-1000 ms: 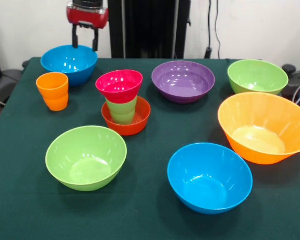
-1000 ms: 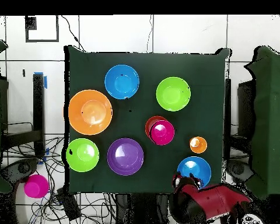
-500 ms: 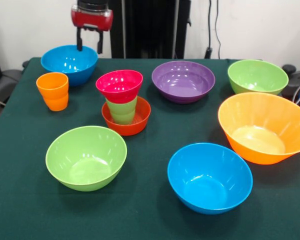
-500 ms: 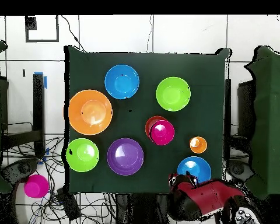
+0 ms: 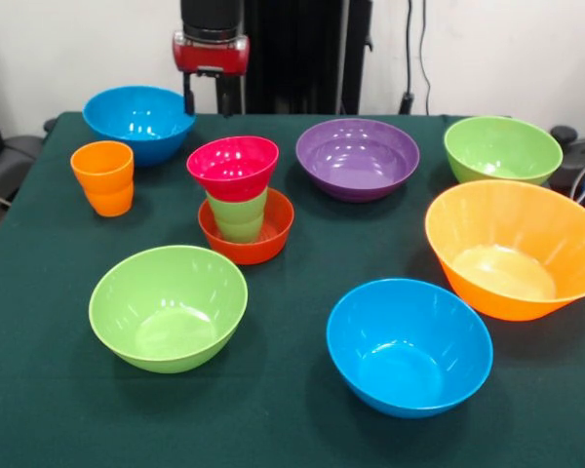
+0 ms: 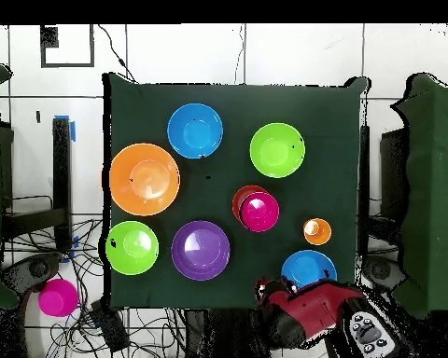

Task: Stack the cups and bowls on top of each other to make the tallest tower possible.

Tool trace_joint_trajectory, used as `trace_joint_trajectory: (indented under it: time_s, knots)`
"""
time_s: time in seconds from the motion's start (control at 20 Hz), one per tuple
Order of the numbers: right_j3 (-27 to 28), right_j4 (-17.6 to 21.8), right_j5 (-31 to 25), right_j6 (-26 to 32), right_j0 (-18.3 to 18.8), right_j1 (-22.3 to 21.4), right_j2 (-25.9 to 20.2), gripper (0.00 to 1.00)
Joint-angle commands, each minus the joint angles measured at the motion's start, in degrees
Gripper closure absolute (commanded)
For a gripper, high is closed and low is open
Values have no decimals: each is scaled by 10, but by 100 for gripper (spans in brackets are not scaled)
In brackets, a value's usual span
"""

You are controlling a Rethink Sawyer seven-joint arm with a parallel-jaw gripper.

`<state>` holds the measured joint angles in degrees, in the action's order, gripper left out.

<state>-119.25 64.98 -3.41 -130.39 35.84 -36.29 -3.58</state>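
Note:
The tower (image 5: 239, 200) stands left of the table's middle: a small red-orange bowl (image 5: 263, 244), a light green cup (image 5: 237, 216) in it, a pink bowl (image 5: 233, 166) on top. It also shows in the overhead view (image 6: 257, 209). An orange cup (image 5: 104, 176) stands alone at the left. My gripper (image 5: 204, 95) hangs open and empty at the table's far edge, between a blue bowl (image 5: 136, 120) and a purple bowl (image 5: 357, 157), behind the tower.
Loose on the green cloth (image 5: 292, 429): a lime green bowl (image 5: 168, 306) front left, a blue bowl (image 5: 409, 346) front right, a very large orange bowl (image 5: 512, 247) at the right, a lime green bowl (image 5: 502, 148) at the far right.
My gripper has moved right along the table's far edge, from above the far blue bowl to beside it. The far blue bowl has shifted slightly right; no other cup or bowl has moved.

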Motion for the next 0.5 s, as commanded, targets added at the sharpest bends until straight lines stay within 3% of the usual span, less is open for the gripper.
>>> trace_joint_trajectory:
  time_s: [0.05,0.5]
  knots:
    - [63,30,17,8,-4,40,-29,0]
    - [115,40,35,2,-20,64,-13,0]
